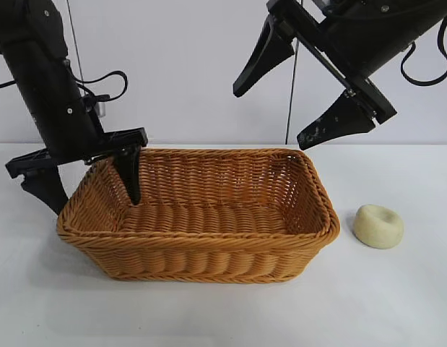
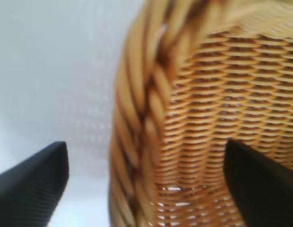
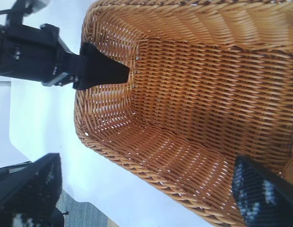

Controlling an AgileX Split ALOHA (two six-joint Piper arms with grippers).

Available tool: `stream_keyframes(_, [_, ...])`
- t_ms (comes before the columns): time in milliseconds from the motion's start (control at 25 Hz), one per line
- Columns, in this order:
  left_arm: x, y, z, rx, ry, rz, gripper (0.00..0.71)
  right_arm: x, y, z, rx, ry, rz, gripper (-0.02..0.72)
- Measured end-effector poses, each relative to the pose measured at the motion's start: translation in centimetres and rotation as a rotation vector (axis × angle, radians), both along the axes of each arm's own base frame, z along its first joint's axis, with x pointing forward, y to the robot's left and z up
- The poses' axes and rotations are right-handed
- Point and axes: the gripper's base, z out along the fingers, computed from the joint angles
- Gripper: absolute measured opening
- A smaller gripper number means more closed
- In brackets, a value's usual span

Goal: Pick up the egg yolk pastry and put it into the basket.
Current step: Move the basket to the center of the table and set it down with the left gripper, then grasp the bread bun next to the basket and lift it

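My left claw [image 1: 89,186] sits spread wide astride the basket [image 1: 209,249] end wall, probably to steady it. Right claw [image 1: 299,90] hangs open above the basket. Pastry [image 1: 378,225] sits outside it, just beside the far end.

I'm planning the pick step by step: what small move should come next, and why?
Probably lower the right hand toward the egg yolk pastry. It hangs open above the basket, nearer the pastry, which lies on the table outside the basket's right end. The left hand straddles the basket's far left rim, open.
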Motion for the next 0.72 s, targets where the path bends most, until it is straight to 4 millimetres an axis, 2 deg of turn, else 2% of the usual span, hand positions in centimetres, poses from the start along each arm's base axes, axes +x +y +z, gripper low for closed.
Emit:
stream_keyframes(160, [-0.5,0.2,3.4,-0.004,-0.069,-0.013,0.689,0.0,0.0,0.0,0.0,0.0,0.0,0.695])
stream_keyframes(320, [-1.1,1.3,6.4,0.087,-0.143,-0.07,0.689,0.0,0.0,0.0,0.0,0.0,0.0,0.695])
stream_keyframes(520, [-1.2,3.7,7.2,0.231,-0.143,-0.103,0.689,0.0,0.0,0.0,0.0,0.0,0.0,0.695])
stream_keyframes(720, [-0.7,7.2,7.1,0.252,-0.123,-0.048,0.689,0.0,0.0,0.0,0.0,0.0,0.0,0.695])
